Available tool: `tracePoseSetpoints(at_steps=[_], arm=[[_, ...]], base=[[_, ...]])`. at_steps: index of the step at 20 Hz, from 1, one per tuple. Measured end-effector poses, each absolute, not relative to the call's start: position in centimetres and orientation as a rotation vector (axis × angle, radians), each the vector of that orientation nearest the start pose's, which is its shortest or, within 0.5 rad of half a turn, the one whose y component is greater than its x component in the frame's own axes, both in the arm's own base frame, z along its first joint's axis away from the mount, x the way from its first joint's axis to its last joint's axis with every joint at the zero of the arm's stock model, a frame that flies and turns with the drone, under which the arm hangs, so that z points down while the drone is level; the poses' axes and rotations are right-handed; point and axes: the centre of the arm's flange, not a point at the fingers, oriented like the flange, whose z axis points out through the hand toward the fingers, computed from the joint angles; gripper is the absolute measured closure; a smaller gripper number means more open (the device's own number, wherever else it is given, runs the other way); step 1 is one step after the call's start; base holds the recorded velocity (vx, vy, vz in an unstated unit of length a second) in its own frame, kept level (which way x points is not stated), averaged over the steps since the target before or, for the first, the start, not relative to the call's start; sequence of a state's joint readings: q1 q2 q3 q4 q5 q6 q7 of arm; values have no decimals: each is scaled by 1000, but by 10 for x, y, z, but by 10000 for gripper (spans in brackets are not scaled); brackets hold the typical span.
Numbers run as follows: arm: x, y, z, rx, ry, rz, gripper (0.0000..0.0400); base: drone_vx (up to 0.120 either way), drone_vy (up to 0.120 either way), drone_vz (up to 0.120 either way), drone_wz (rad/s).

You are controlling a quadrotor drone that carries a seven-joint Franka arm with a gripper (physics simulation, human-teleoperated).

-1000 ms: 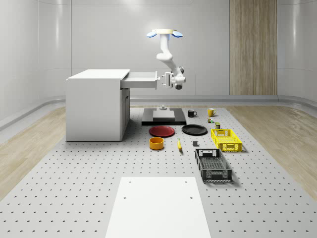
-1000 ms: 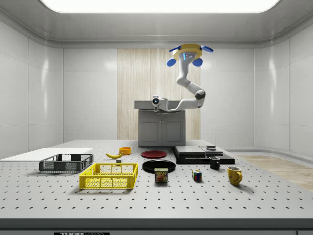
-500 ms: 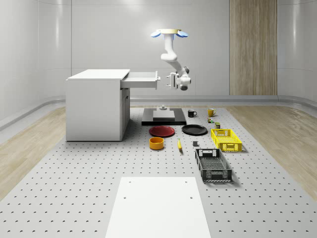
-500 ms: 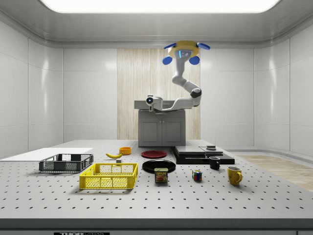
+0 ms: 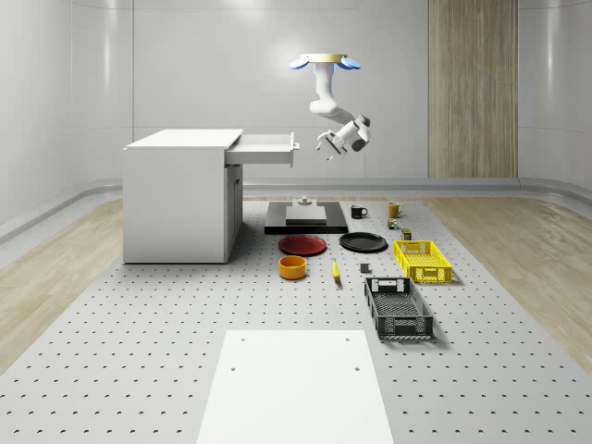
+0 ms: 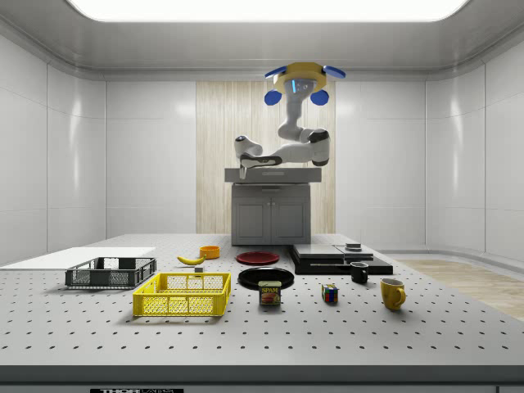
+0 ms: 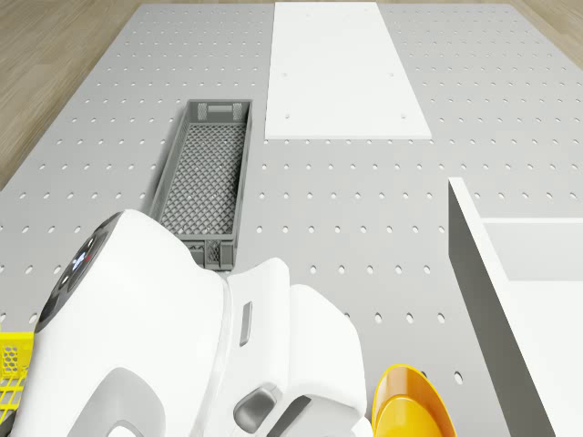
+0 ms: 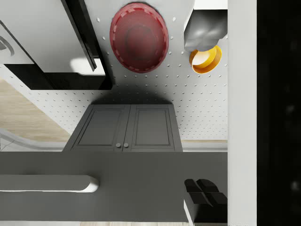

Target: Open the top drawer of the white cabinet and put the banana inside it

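Note:
The white cabinet [image 5: 180,199] stands at the whole-scene view's left, its top drawer [image 5: 264,148] pulled out toward the right. The drone [image 5: 324,62] hovers high above the black platform, right of the drawer. My gripper [image 5: 328,148] hangs in the air a short way right of the drawer front, tilted downward, open and holding nothing. In the side view the gripper [image 6: 243,169] sits just above the drawer [image 6: 274,174]. The banana [image 5: 335,269] lies on the table beside the orange bowl [image 5: 292,266], and the side view has the banana [image 6: 191,259] too.
A red plate [image 5: 303,244] and a black plate [image 5: 363,242] lie behind the banana. The yellow basket [image 5: 422,260] and dark crate [image 5: 398,307] stand to the right. Further back are a black platform [image 5: 305,217] and two mugs [image 5: 359,211]; a white sheet [image 5: 296,384] lies in front.
The gripper has let go of the drawer front, moved away to the whole-scene view's right and tilted downward. The drone has shifted right as well. The drawer stays pulled out.

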State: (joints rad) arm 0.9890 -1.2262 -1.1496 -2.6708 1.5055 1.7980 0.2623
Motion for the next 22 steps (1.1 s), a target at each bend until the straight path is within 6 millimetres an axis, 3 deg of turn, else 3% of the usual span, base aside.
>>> tracePoseSetpoints(at_steps=[4,8,12,19,22], arm=[[347,-3,501,-329,126,781,0],[347,15,495,-162,60,785,0],[347,24,494,-80,28,786,0],[347,30,493,-24,7,786,0],[347,31,493,-15,4,786,0]], base=[[120,120,-50,0],[120,80,-120,0],[110,0,-120,0],[0,97,-120,0],[0,0,-120,0]])
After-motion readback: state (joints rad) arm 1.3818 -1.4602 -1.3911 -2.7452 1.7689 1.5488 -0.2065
